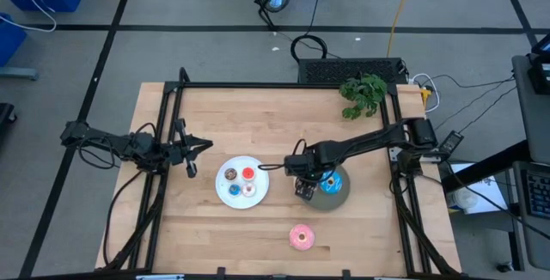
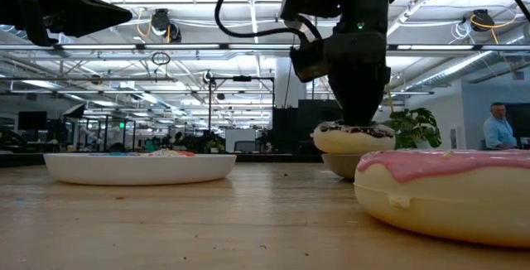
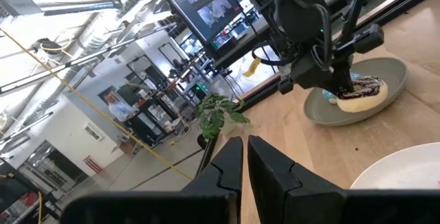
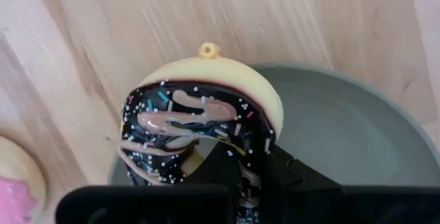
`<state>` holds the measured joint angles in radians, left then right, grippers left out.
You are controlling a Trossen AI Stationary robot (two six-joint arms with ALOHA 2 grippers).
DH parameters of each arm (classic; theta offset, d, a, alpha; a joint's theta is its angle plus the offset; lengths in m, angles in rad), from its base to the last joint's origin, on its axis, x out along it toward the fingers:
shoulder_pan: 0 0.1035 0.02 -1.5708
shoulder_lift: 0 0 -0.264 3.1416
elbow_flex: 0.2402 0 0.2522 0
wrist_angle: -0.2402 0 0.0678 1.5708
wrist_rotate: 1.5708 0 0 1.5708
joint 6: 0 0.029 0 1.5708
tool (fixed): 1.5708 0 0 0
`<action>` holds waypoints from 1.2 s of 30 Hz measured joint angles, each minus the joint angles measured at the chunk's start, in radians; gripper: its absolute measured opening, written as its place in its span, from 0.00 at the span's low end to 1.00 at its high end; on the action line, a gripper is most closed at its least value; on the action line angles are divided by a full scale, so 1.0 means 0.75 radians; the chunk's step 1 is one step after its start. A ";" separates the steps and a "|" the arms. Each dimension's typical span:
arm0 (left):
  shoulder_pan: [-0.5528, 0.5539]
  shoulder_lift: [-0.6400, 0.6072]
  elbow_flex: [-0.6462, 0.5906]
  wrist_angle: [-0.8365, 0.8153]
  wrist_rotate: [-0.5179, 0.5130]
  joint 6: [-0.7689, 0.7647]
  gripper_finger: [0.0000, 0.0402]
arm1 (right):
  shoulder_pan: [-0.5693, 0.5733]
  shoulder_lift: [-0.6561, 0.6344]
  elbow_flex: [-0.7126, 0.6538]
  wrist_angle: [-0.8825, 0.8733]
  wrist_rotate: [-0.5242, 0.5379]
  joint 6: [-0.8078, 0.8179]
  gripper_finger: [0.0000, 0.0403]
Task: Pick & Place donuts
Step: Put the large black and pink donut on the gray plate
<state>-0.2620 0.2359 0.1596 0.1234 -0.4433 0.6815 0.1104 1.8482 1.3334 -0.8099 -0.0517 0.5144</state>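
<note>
While the right gripper (image 4: 237, 172) is pinching the chocolate donut (image 4: 199, 124) by one side of its ring, with its fingers closed through the hole and over the rim, the donut is over the left edge of the grey plate (image 4: 344, 135), part of it overhanging the rim toward the table (image 1: 258, 117). In the low view the donut (image 2: 354, 136) is hanging just above the plate (image 2: 344, 164), roughly level; whether it is touching the plate cannot be told. A blue donut (image 1: 330, 179) is already lying on the same plate, just beside the gripper. Judgement: the step in hand is setting this donut down on the grey plate, and doing it well is depending on carrying it further in from the rim before the fingers open, since a release here could be tipping it off the edge. It should also be coming down beside the blue donut, not on it. The pink donut (image 1: 302, 237) is lying on the table near the grey plate, still to be collected. The white plate (image 1: 225, 192), well apart from the grey plate, is holding four tiny donuts (image 1: 241, 182). The left gripper (image 3: 244, 162) is waiting to the left of the white plate, its fingers closed on nothing.
</note>
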 joint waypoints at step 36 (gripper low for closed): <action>0.000 0.000 0.000 0.002 0.002 0.004 0.08 | 0.004 -0.083 -0.207 0.094 -0.077 0.030 0.37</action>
<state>-0.2619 0.2356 0.1597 0.1246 -0.4419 0.6842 0.1131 1.7862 1.1782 -0.7393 -0.1093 0.5366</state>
